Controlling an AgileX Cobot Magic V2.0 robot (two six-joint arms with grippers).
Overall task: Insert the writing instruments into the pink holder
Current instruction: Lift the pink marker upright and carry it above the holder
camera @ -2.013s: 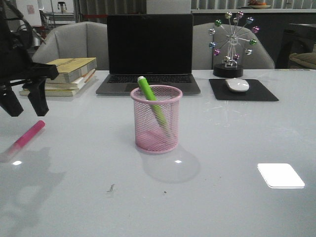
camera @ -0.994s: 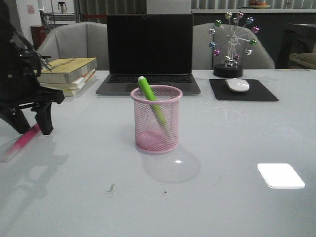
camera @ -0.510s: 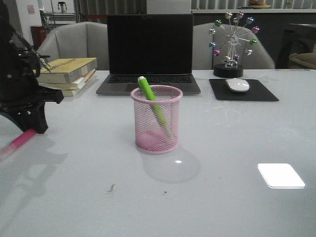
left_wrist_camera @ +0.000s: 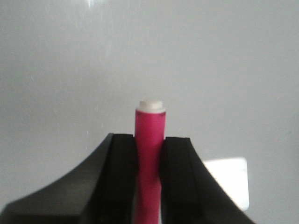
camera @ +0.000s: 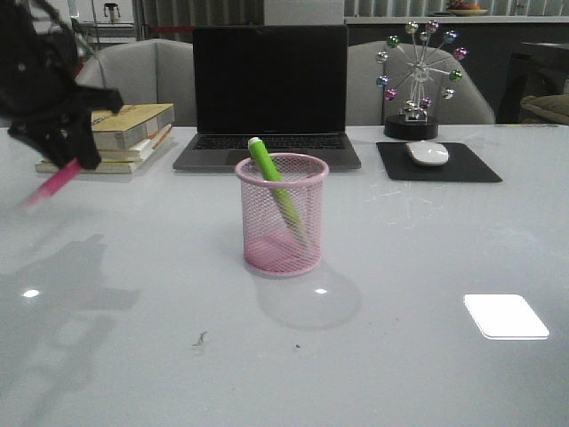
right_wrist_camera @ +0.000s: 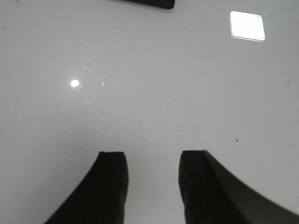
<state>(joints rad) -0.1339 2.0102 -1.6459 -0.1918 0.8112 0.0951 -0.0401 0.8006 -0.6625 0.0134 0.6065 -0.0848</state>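
Observation:
The pink holder [camera: 282, 214] stands upright mid-table, and a green highlighter [camera: 273, 181] leans inside it with its pale cap above the rim. At the far left my left gripper [camera: 64, 156] hangs above the table, shut on the pink highlighter [camera: 52, 186], which slants down to the left. In the left wrist view that pink highlighter [left_wrist_camera: 149, 140] is clamped between the black fingers [left_wrist_camera: 175, 161], white end sticking out past them. My right gripper [right_wrist_camera: 152, 156] is open over bare table; it does not show in the front view.
A laptop [camera: 269, 93] stands open behind the holder. A stack of books [camera: 124, 133] lies at the back left, just behind the left gripper. A mouse [camera: 428, 153] on a black pad [camera: 437, 163] and a ball ornament [camera: 415, 80] are at the back right.
My left gripper came down on the pink highlighter lying on the table, shut on it, and has lifted it up off the surface. The holder and green highlighter stayed still.

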